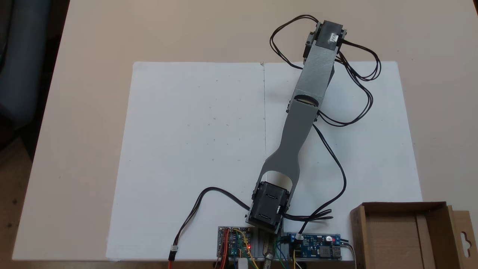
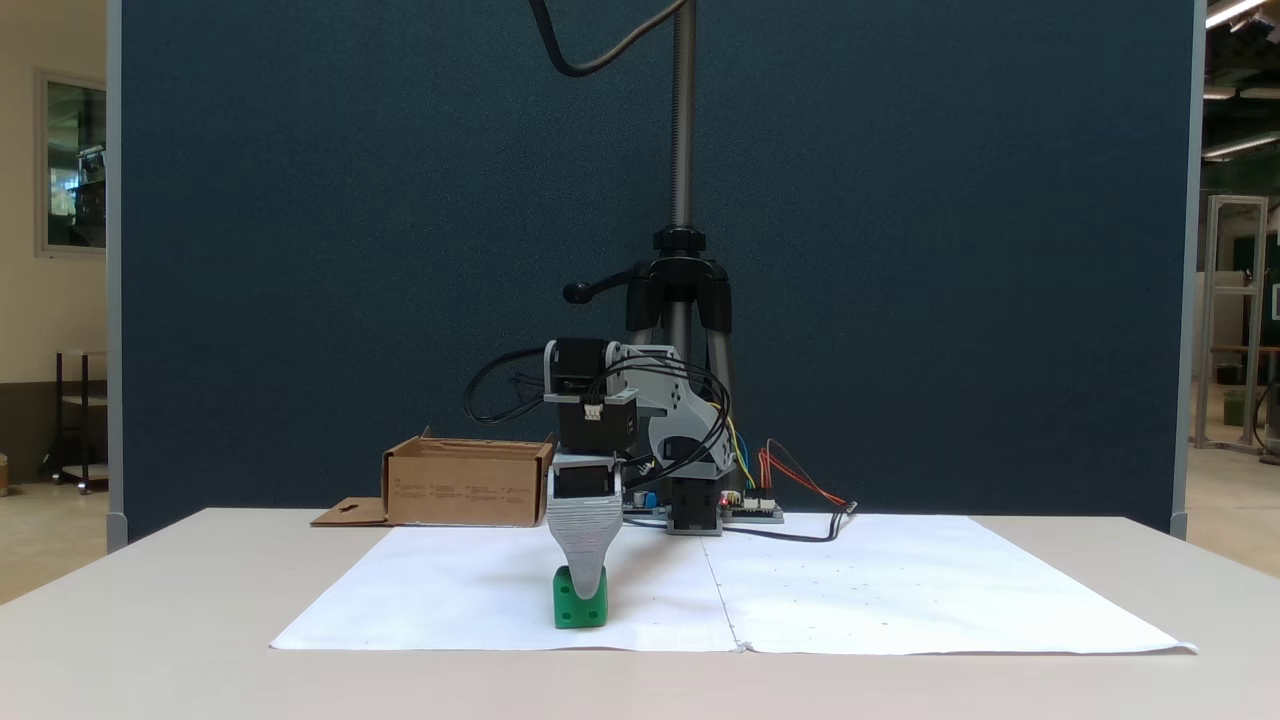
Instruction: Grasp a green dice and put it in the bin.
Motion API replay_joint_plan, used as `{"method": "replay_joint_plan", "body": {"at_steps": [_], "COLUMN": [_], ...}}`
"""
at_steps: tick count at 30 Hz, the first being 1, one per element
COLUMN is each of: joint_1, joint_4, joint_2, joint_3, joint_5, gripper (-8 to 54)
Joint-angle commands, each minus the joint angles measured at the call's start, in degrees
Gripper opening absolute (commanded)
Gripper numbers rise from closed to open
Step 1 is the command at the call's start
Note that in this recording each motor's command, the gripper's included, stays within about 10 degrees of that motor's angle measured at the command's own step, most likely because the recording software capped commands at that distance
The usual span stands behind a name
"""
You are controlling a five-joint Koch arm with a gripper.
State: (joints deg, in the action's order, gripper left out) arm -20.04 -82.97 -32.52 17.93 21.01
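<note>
The green dice (image 2: 579, 605) rests on the white paper (image 2: 860, 590), near the paper's front edge in a fixed view. My gripper (image 2: 585, 582) points straight down onto it. Its grey front finger (image 2: 584, 535) overlaps the top of the dice, and the other jaw is hidden behind it. Whether the jaws are closed on the dice cannot be made out. Seen from above, the arm (image 1: 302, 123) stretches across the right half of the paper, and its wrist motor (image 1: 328, 34) covers what lies below. The bin (image 1: 405, 206), a brown cardboard box (image 2: 465, 490), stands beside the arm's base.
Circuit boards (image 1: 315, 248) and loose cables (image 1: 358, 93) lie around the arm's base (image 1: 267, 209). A tripod pole (image 2: 683, 200) rises behind the base, in front of a dark blue partition. The box's flap with a hang-hole (image 1: 465, 239) juts out sideways.
</note>
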Motion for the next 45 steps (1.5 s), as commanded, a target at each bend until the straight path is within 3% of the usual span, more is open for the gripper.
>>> {"method": "replay_joint_plan", "body": {"at_steps": [1,45], "joint_1": [-0.18,-0.88], "joint_4": [1.14,14.33], "joint_2": [-2.20,-0.88], "joint_3": [-0.26,3.87], "joint_5": [-0.35,-3.87], "gripper": [45.7,44.7]}}
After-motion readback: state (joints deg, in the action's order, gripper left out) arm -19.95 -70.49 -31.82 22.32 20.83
